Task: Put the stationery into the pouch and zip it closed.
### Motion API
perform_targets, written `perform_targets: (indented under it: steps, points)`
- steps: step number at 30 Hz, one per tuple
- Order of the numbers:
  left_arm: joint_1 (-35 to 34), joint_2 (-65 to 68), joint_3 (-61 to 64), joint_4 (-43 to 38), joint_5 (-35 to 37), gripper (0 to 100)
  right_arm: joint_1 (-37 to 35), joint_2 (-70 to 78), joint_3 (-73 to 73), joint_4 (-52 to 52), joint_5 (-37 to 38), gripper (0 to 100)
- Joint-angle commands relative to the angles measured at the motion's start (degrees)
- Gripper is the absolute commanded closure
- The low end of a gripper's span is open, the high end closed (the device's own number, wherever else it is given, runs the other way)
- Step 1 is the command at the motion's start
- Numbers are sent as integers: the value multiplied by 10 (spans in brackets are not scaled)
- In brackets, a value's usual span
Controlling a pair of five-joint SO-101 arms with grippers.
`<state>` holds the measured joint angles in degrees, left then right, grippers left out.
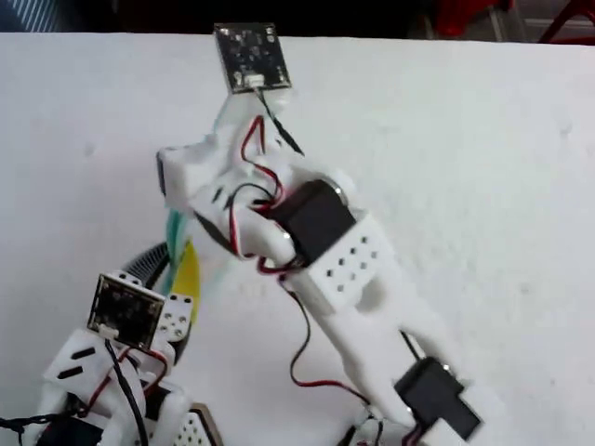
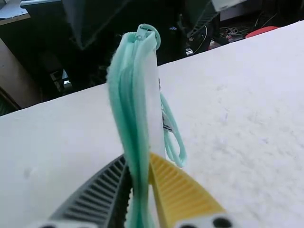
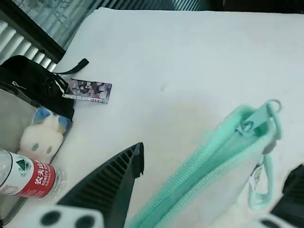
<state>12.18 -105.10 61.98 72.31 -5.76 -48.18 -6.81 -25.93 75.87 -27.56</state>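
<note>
**A:** Item one?

**B:** Pouch [image 2: 135, 95], mint, stood on edge over the table [image 3: 180, 57]. Whether it touches the table, or what it contains, cannot be told.

**A:** Item two?

**B:** Left gripper [image 2: 137, 161], grey and yellow fingers pinching one end of the pouch. The opposite end, carrying the slider [image 3: 247, 127] and its ring, points away from the gripper.

**A:** Item three?

**B:** Right gripper [image 3: 218, 161], fingers spread wide with the pouch's zip edge between them and neither finger touching it. How far the zip is run cannot be told.

**A:** Sundries?

**B:** Bag [image 3: 33, 80], card [image 3: 89, 90], plush [image 3: 40, 135] and bottle [image 3: 28, 178], all close together at the table's edge.

**A:** Hazards?

**B:** Three, by judgement.
- The right fingers may close on cloth or teeth beside the slider, since it is small and sits at the very end. The zip would then not travel.
- A pull on the slider may drag the pouch out of the left pinch, which holds only a narrow strip.
- The soft pouch may fold or twist under that pull, and the slider would jam on bunched fabric.
</note>
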Motion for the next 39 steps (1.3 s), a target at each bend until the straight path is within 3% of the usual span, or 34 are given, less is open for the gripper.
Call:
perform_targets:
  steps: [1,8,11,15,20,22,25,29,34,39]
  points:
    - [7,3,5,-9,-5,980,-14,33,-58,33,-23,574]
    - [7,3,5,-9,-5,980,-22,81,-99,131,-19,596]
    - [7,3,5,-10,-6,979,-22,87,-96,133,-15,749]
    - [7,3,5,-11,-6,979,-25,82,-99,126,54,991]
    - [7,3,3,-21,-5,970,-21,69,-99,128,72,983]
    - [7,3,-3,-18,-4,910,-4,66,-99,124,73,981]
    - [2,3,-12,20,13,732,27,68,-99,116,73,981]
    - [-7,3,-35,35,45,704,74,61,-100,116,95,981]
    - [-119,3,-44,1,61,707,111,44,-96,116,125,981]
    - [-249,3,-9,-65,151,707,96,44,-97,82,125,981]
